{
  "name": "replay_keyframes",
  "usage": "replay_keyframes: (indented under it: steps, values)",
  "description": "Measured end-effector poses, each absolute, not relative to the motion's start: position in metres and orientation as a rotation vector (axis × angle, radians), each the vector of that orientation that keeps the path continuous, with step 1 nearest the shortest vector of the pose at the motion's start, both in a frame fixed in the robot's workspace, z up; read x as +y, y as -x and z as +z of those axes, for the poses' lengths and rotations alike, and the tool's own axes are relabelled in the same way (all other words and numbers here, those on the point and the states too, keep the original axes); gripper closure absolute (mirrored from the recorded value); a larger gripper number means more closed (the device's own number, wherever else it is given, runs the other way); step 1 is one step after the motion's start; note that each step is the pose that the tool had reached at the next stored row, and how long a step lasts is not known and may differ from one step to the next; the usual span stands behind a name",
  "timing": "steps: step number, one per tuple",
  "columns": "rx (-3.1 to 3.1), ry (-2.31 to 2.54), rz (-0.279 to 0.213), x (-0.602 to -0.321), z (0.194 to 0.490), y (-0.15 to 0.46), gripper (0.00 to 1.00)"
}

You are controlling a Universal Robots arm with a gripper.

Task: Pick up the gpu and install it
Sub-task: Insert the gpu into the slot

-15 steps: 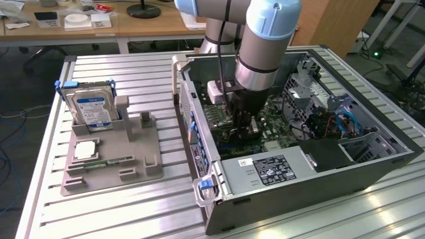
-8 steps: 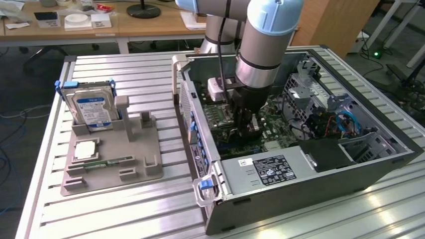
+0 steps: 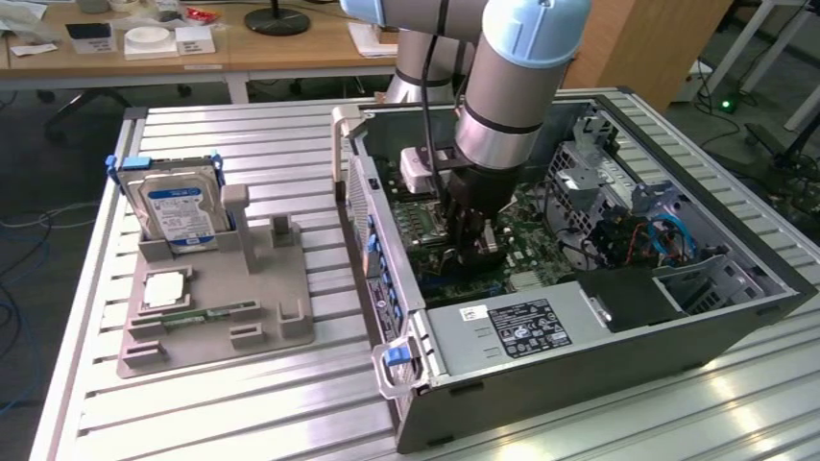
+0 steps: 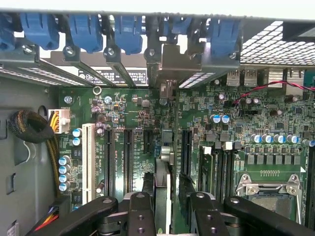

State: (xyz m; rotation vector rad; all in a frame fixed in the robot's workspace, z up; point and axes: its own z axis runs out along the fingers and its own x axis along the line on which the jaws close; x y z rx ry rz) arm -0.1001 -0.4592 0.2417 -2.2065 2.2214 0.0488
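Part open around the gpu [image 4: 162, 196] edge-on at the motherboard [image 4: 128, 113], pincer [image 4: 165, 194] (slatted metal table [image 3: 256, 403] beneath)

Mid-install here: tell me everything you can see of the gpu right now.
The gpu shows edge-on in the wrist view: a thin card, dark with a pale edge, standing upright between the gripper's black jaws, which are part open around it. It stands on the green motherboard inside the open computer case, roughly in line with the black expansion slots. Whether it touches a slot is hidden.

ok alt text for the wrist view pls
The gripper is part open around the gpu edge-on, on the green motherboard inside an open computer case. Black expansion slots and a white slot lie below; blue clips line the case edge.
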Motion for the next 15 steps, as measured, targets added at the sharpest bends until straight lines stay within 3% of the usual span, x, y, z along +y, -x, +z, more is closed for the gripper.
replay_keyframes:
  steps: [13, 15]
  values:
    - [2.221, 2.207, 0.049, -0.4593, 0.2417, 0.1001, 0.65]
    - [2.222, 2.207, 0.048, -0.4593, 0.2418, 0.1001, 0.73]
